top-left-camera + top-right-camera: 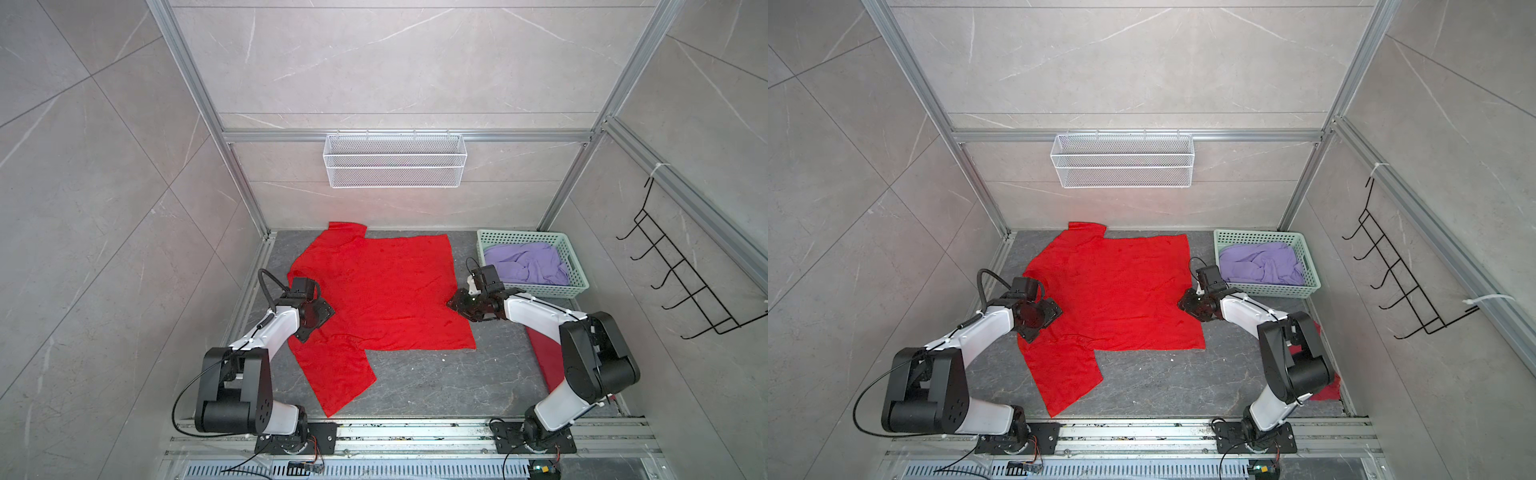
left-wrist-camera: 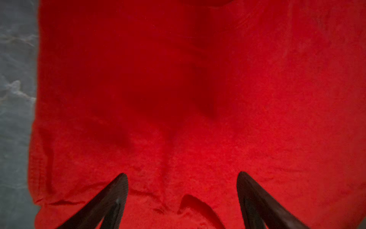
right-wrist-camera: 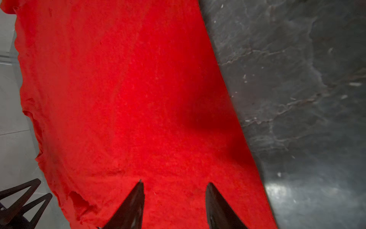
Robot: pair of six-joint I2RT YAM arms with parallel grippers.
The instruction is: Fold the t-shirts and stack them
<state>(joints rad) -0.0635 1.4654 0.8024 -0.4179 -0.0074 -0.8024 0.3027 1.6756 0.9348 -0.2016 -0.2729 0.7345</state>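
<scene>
Left wrist: our left gripper point(image 2: 182, 173) gapes empty over the red t-shirt point(image 2: 198, 79); sloppy pinches would bunch it.

light: bright | shadow: soft on red t-shirt point(image 2: 154, 103) | wrist views: blurry | top-view edges: bowed

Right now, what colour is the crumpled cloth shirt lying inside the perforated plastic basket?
The crumpled cloth shirt is lavender, clearest in a top view.

Three t-shirts are counted: bright red point(image 1: 386, 291), darker red point(image 1: 546, 361), lavender point(image 1: 523, 262). Two baskets are noted: mint plastic point(image 1: 519, 236), white wire point(image 1: 395, 160).
</scene>
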